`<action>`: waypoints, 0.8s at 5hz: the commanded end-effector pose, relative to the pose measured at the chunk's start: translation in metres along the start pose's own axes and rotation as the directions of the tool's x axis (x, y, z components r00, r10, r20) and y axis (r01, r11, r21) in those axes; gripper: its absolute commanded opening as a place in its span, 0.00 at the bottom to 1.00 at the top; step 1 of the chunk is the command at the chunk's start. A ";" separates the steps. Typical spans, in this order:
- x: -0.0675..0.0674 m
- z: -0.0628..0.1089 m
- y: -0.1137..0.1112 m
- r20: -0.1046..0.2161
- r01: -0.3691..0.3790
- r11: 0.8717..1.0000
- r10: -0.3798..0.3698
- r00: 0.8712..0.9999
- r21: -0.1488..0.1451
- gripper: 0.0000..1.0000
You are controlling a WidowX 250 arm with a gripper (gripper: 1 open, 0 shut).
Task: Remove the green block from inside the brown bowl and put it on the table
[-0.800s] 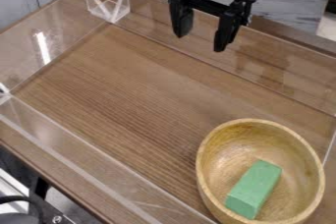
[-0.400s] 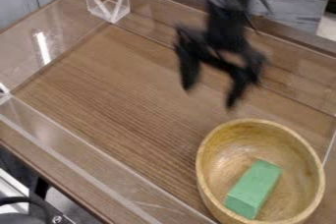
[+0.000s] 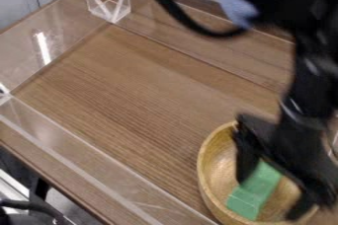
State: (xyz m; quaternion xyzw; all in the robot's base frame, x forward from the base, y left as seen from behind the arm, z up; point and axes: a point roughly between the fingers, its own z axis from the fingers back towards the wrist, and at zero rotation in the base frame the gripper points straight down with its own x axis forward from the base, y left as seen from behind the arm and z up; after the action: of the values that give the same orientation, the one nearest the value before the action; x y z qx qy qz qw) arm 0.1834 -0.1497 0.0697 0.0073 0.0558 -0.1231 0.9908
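The brown bowl (image 3: 222, 160) sits on the table (image 3: 132, 101) at the lower right of the view, its thick tan rim visible on the left side. Inside it lies the green block (image 3: 254, 191), flat on the bowl's floor, its near end toward the bowl's front rim.

The gripper (image 3: 280, 170) hangs directly over the bowl, pointing down, with its jaws spread wide — one dark finger stands left of the block's far end, the other reaches down at the block's right side near the bowl's right rim. The block lies between them; the motion blur makes it impossible to tell whether either finger touches it. The black arm rises from the bowl up to the top of the view, heavily blurred.

Clear acrylic walls (image 3: 79, 185) run along the table's edges, well away from the bowl on the left — a small clear stand (image 3: 107, 4) sits at the far left corner.
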 end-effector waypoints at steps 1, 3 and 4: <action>0.014 0.013 0.009 0.046 -0.039 0.999 0.040 0.998 -0.035 1.00; 0.018 0.002 0.021 0.065 -0.048 0.997 0.051 0.997 -0.054 1.00; 0.020 -0.002 0.025 0.071 -0.054 0.996 0.058 0.996 -0.067 1.00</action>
State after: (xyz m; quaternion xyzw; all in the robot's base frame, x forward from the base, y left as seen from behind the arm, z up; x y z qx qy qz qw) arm 0.2011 -0.1275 0.0569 -0.0193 0.0423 -0.0954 0.9944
